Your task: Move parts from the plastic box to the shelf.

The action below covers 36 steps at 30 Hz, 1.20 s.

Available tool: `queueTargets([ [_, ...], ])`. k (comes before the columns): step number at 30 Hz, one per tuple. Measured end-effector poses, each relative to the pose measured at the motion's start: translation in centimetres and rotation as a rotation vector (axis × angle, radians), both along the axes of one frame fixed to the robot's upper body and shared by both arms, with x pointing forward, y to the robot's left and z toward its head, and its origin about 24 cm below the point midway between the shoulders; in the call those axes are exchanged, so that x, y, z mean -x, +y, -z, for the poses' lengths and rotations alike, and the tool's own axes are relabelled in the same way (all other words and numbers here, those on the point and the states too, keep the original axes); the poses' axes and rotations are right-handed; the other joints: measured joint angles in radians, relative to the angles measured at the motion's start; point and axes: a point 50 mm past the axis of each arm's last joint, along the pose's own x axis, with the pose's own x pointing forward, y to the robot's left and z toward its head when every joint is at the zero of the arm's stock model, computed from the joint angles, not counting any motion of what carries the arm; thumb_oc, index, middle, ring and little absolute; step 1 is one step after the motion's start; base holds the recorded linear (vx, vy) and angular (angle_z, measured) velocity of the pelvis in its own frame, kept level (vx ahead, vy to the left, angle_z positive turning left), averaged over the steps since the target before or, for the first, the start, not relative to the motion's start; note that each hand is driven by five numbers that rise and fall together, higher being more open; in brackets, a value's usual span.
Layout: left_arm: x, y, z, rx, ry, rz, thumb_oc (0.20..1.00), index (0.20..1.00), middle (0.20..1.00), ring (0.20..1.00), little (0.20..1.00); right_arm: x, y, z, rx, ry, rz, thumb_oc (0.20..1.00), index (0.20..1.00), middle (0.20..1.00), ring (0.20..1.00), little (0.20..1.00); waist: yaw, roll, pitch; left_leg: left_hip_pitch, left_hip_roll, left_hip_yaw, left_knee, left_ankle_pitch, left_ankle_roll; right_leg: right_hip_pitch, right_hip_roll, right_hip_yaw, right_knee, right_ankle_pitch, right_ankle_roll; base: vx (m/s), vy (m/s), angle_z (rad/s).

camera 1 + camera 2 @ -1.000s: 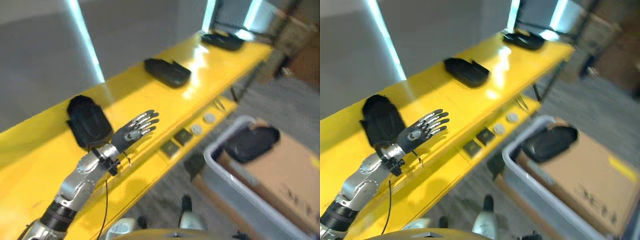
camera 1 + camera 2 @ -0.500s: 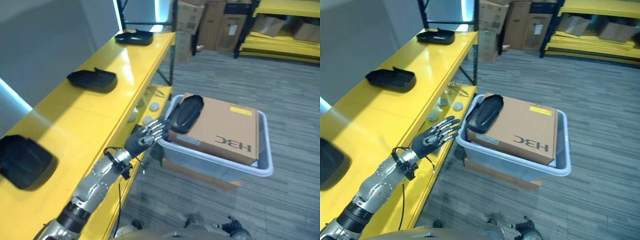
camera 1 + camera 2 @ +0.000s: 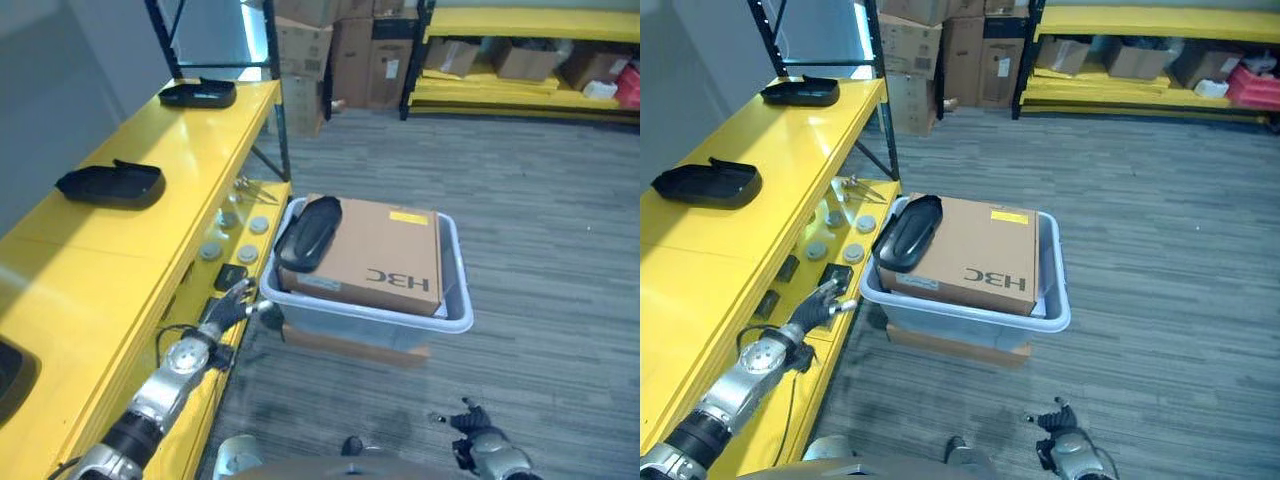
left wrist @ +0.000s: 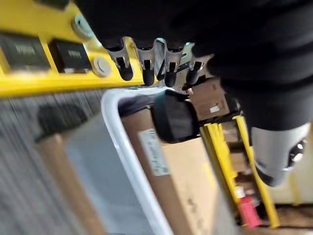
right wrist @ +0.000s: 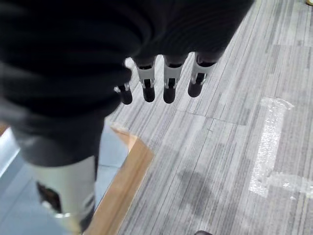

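fingers, left hand: held straight and loosely spread, nothing pinched or carried; in the left wrist view the dark tips are seen pointing toward the box rim, which fits a hand being lowered beside the shelf front.
fingers, right hand: seen low near the floor, straight and relaxed in the right wrist view, nothing held; the hand is judged to be on the move, still clear of the box.
plastic box: set on the floor just beside the shelf front, so that parts can be carried across without a long reach.
cardboard carton: laid inside the plastic box, taking up most of it and serving as a raised bed for the part.
remaining part: a dark oblong piece resting on the carton at the corner nearest the shelf, partly over the box edge; it is placed where the left hand is closest.
shelf: a yellow top board on which three dark parts are laid well apart, one nearest, one in the middle and one at the far end.
shelf front: small round and square fittings are seen on the lower ledge, not part of the task.
stage: judged to be a return for the next part, grasp not yet made.
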Motion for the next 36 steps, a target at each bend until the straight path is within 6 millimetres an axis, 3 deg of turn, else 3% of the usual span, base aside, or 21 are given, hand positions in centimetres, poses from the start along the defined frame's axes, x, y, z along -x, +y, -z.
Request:
queueTargets([
  [2,0.4,-0.5,0.2,-0.164,-0.039,0.127,1.000,1.000,1.000,1.000,1.000,-0.6,-0.6,-0.4,0.009,-0.011,0.018,1.000,1.000,1.000,1.000,1.000,0.012,0.013,0.016,0.000,-0.043,0.004,-0.147,0.020,0.013,0.030,0.012,0.026,-0.066,0.031,0.022,0.15,0.203,-0.46],
  [4,0.8,-1.1,0.9,-0.261,-0.047,0.219,1.000,1.000,1.000,1.000,1.000,-1.3,-0.6,-0.9,0.004,-0.035,0.017,1.000,1.000,1.000,1.000,1.000,0.009,0.029,0.035,0.006,-0.039,0.008,-0.197,0.061,0.027,0.061,0.021,0.024,-0.090,0.032,0.011,0.07,0.150,-0.43],
  [5,1.9,-1.5,3.0,-0.327,0.009,0.242,1.000,1.000,1.000,1.000,1.000,-1.3,-0.2,-0.9,-0.017,-0.050,0.013,1.000,1.000,1.000,1.000,1.000,0.002,0.040,0.037,0.039,-0.023,0.033,-0.229,0.077,0.047,0.071,0.022,0.034,-0.076,0.021,-0.001,0.06,0.112,-0.81],
  [7,3.0,-2.0,5.1,-0.363,0.074,0.235,1.000,1.000,1.000,1.000,1.000,-0.7,0.3,-0.5,-0.055,-0.058,0.042,1.000,1.000,1.000,1.000,1.000,-0.024,0.042,0.037,0.058,-0.025,0.050,-0.192,0.073,0.050,0.057,0.005,0.016,-0.061,0.014,0.005,0.06,0.123,-0.73],
  [9,4.2,-2.4,7.2,-0.387,0.153,0.193,1.000,1.000,1.000,1.000,1.000,0.0,0.4,0.0,-0.102,-0.073,0.107,1.000,1.000,1.000,1.000,1.000,-0.048,0.062,0.027,0.085,-0.030,0.059,-0.225,0.052,0.073,0.025,-0.003,-0.026,-0.031,0.008,0.039,0.05,0.104,-0.28],
  [12,6.1,-0.8,9.4,-0.472,0.228,0.057,1.000,1.000,1.000,1.000,1.000,1.2,2.7,1.3,-0.219,-0.099,0.217,1.000,1.000,1.000,1.000,1.000,-0.075,0.001,0.051,0.101,-0.089,0.070,-0.308,0.092,0.111,-0.005,-0.064,-0.035,-0.005,0.017,0.083,0.03,0.068,0.03],
  [14,7.4,0.6,10.0,-0.492,0.249,-0.042,1.000,1.000,1.000,1.000,1.000,-0.8,3.6,0.0,-0.235,-0.241,0.215,1.000,1.000,1.000,1.000,1.000,-0.069,-0.007,0.056,0.101,-0.110,0.074,-0.316,0.092,0.117,-0.003,-0.089,-0.040,-0.018,0.026,0.099,-0.02,0.038,0.01],
  [17,9.1,2.5,10.5,-0.505,0.275,-0.181,1.000,1.000,1.000,1.000,1.000,-5.7,3.8,-5.0,-0.246,-0.568,0.215,1.000,1.000,1.000,1.000,1.000,-0.043,0.009,0.070,0.103,-0.127,0.079,-0.316,0.086,0.127,0.011,-0.103,-0.042,-0.045,0.041,0.122,-0.05,0.003,0.01],
  [19,10.8,4.0,10.8,-0.491,0.320,-0.313,1.000,1.000,1.000,1.000,1.000,-10.3,2.8,-12.0,-0.190,-0.923,0.205,1.000,1.000,1.000,1.000,1.000,-0.017,0.030,0.086,0.099,-0.130,0.075,-0.320,0.088,0.130,0.016,-0.103,-0.048,-0.064,0.051,0.124,-0.01,-0.005,0.10],
  [20,12.0,4.2,11.1,-0.480,0.345,-0.343,1.000,1.000,1.000,1.000,1.000,-11.6,2.0,-15.9,-0.137,-1.063,0.180,1.000,1.000,1.000,1.000,1.000,0.003,0.032,0.089,0.097,-0.130,0.064,-0.329,0.090,0.129,0.016,-0.096,-0.057,-0.070,0.054,0.123,0.00,0.000,0.28],
  [22,15.1,5.1,11.6,-0.459,0.410,-0.426,1.000,1.000,1.000,1.000,1.000,-11.6,0.6,-26.4,-0.006,-1.451,0.124,1.000,1.000,1.000,1.000,1.000,0.028,0.031,0.096,0.089,-0.128,0.054,-0.327,0.096,0.135,0.034,-0.089,-0.074,-0.103,0.073,0.124,0.06,0.032,0.22],
  [23,16.8,5.6,12.0,-0.464,0.466,-0.456,1.000,1.000,1.000,1.000,1.000,-11.9,0.1,-29.6,0.056,-1.566,0.121,1.000,1.000,1.000,1.000,1.000,0.038,0.017,0.104,0.097,-0.128,0.045,-0.328,0.095,0.134,0.051,-0.091,-0.085,-0.108,0.071,0.124,0.09,0.054,0.18],
  [25,17.5,6.6,12.1,-0.458,0.498,-0.492,1.000,1.000,1.000,1.000,1.000,-12.9,-1.1,-32.9,0.130,-1.602,0.136,1.000,1.000,1.000,1.000,1.000,0.067,-0.004,0.113,0.097,-0.130,0.022,-0.327,0.088,0.127,0.066,-0.093,-0.104,-0.115,0.070,0.125,0.09,0.064,0.35],
  [26,16.7,6.6,11.9,-0.445,0.475,-0.467,1.000,1.000,1.000,1.000,1.000,-14.8,-2.5,-31.8,0.155,-1.481,0.211,1.000,1.000,1.000,1.000,1.000,0.102,-0.018,0.110,0.096,-0.136,0.000,-0.326,0.088,0.126,0.079,-0.094,-0.127,-0.116,0.066,0.129,0.10,0.087,0.41],
  [28,16.2,6.3,11.8,-0.421,0.456,-0.448,1.000,1.000,1.000,1.000,1.000,-16.1,-2.4,-29.2,0.134,-1.332,0.234,1.000,1.000,1.000,1.000,1.000,0.150,-0.018,0.111,0.088,-0.143,-0.019,-0.319,0.086,0.127,0.083,-0.105,-0.149,-0.116,0.061,0.131,0.06,0.092,0.39],
  [30,15.5,5.7,11.9,-0.407,0.437,-0.400,1.000,1.000,1.000,1.000,1.000,-17.1,-1.7,-23.6,0.073,-1.101,0.298,1.000,1.000,1.000,1.000,1.000,0.195,-0.015,0.115,0.054,-0.159,-0.055,-0.300,0.095,0.140,0.077,-0.112,-0.182,-0.107,0.056,0.134,-0.02,0.128,0.56],
  [31,15.5,5.6,12.0,-0.408,0.439,-0.391,1.000,1.000,1.000,1.000,1.000,-17.2,-1.5,-22.2,0.062,-1.049,0.317,1.000,1.000,1.000,1.000,1.000,0.213,-0.009,0.121,0.043,-0.164,-0.063,-0.290,0.094,0.140,0.074,-0.116,-0.190,-0.104,0.055,0.135,-0.04,0.141,0.40],
  [33,15.5,5.6,12.1,-0.414,0.444,-0.379,1.000,1.000,1.000,1.000,1.000,-17.2,-1.4,-20.4,0.053,-0.980,0.341,1.000,1.000,1.000,1.000,1.000,0.234,0.007,0.133,0.027,-0.174,-0.082,-0.284,0.097,0.144,0.068,-0.126,-0.209,-0.096,0.052,0.138,-0.07,0.091,0.30],
  [36,15.6,6.0,12.2,-0.420,0.446,-0.370,1.000,1.000,1.000,1.000,1.000,-17.6,-2.4,-19.5,0.063,-0.941,0.418,1.000,1.000,1.000,1.000,1.000,0.259,0.027,0.165,-0.027,-0.187,-0.106,-0.252,0.101,0.149,0.030,-0.139,-0.234,-0.068,0.047,0.143,-0.11,0.086,0.26],
])
